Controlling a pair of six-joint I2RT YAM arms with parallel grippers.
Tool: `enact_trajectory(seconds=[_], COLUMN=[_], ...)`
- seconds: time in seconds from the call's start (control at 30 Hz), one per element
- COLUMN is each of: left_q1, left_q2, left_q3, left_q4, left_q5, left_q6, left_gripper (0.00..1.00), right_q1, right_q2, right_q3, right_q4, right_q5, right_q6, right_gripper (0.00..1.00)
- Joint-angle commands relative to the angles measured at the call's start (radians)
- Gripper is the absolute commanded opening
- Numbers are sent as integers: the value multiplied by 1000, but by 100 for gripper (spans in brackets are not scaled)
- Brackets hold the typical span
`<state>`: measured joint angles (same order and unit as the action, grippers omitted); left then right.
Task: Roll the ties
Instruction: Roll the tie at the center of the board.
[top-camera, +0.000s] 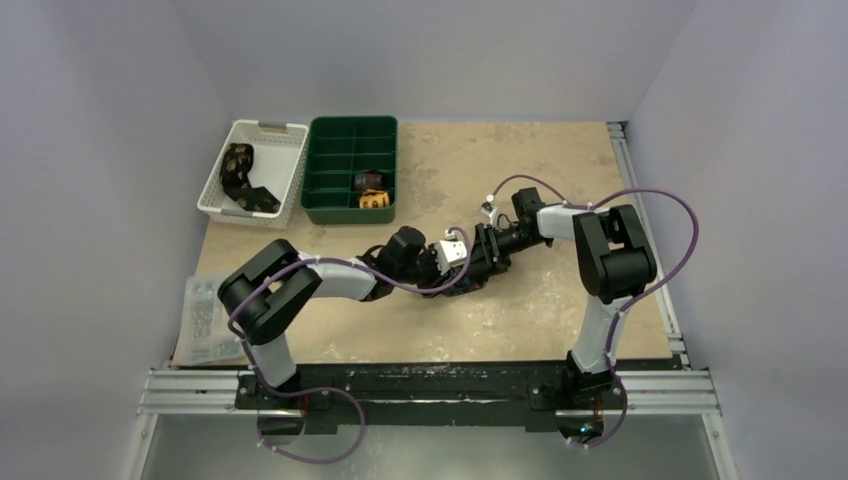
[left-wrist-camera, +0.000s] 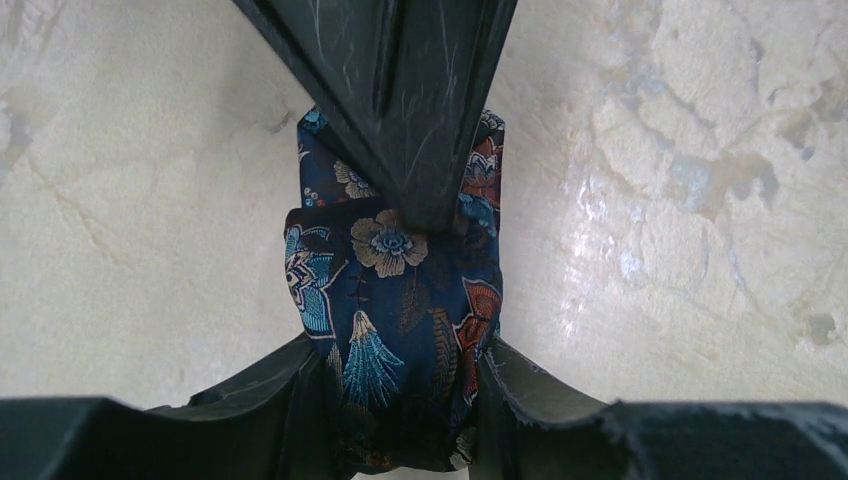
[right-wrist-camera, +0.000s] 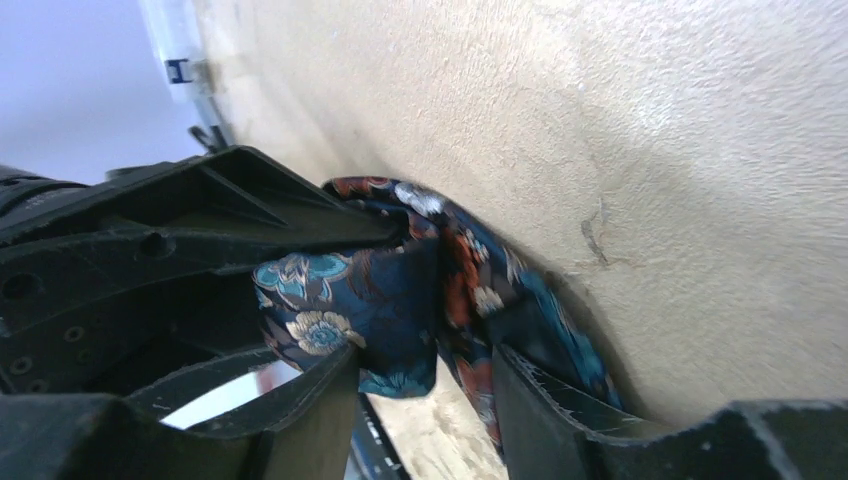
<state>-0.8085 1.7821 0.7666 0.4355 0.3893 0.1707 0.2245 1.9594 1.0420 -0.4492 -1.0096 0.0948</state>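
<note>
A dark navy tie (left-wrist-camera: 400, 290) with blue, tan and orange flowers is wound into a short roll at the table's middle, where both arms meet. My left gripper (left-wrist-camera: 400, 410) is shut on the roll, one finger pressing each side. The right gripper's fingers (left-wrist-camera: 400, 100) reach in from above and rest on the roll's top. In the right wrist view the tie (right-wrist-camera: 400, 290) bunches ahead of my right gripper (right-wrist-camera: 430, 400), whose jaws stand apart, open, with loose fabric hanging between them. From above, the left gripper (top-camera: 456, 278) and right gripper (top-camera: 474, 268) hide the roll.
A white basket (top-camera: 283, 165) at the back left holds a black-and-gold tie (top-camera: 238, 175). Beside it a green compartment tray (top-camera: 350, 140) holds two rolled ties (top-camera: 372, 190). A clear bag (top-camera: 205, 320) lies at the left edge. Purple cables (top-camera: 660, 200) loop off both arms.
</note>
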Motion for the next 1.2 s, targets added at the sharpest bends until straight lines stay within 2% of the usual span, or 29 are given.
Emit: enact_trajectory(seconds=[0.0,0.13,0.33,0.6,0.67,0.73,0.77,0.8,0.93,1.17], left_q1=[-10,-28,-46,-46,-47,-45,-44,-42,9,48], left_q2=[-71,-51,-10,29,37,37,31,21,-36,-126], left_q3=[36,92,169,230,240,244,239,229,168,0], left_q4=[-267,-392,-509,-593,-600,-598,-590,-578,-470,-84], left_q5=[-107,-121,-116,-103,-105,-106,-106,-95,13,110], left_q6=[69,124,167,163,158,145,137,131,91,-6], left_gripper=[18,19,24,27,28,29,31,34,46,65], right_q1=[9,11,69,102,116,118,117,118,97,48], right_q2=[-114,-163,-136,-57,-51,-46,-41,-30,12,33], right_q3=[18,-5,-21,6,7,9,8,12,3,-23], right_q4=[-26,4,144,143,131,118,111,96,82,100], right_q5=[139,90,44,11,6,13,19,31,59,55], right_q6=[-70,-26,80,75,55,25,12,-14,-55,-78], right_gripper=[51,51,53,51,42,19,5,0,0,0])
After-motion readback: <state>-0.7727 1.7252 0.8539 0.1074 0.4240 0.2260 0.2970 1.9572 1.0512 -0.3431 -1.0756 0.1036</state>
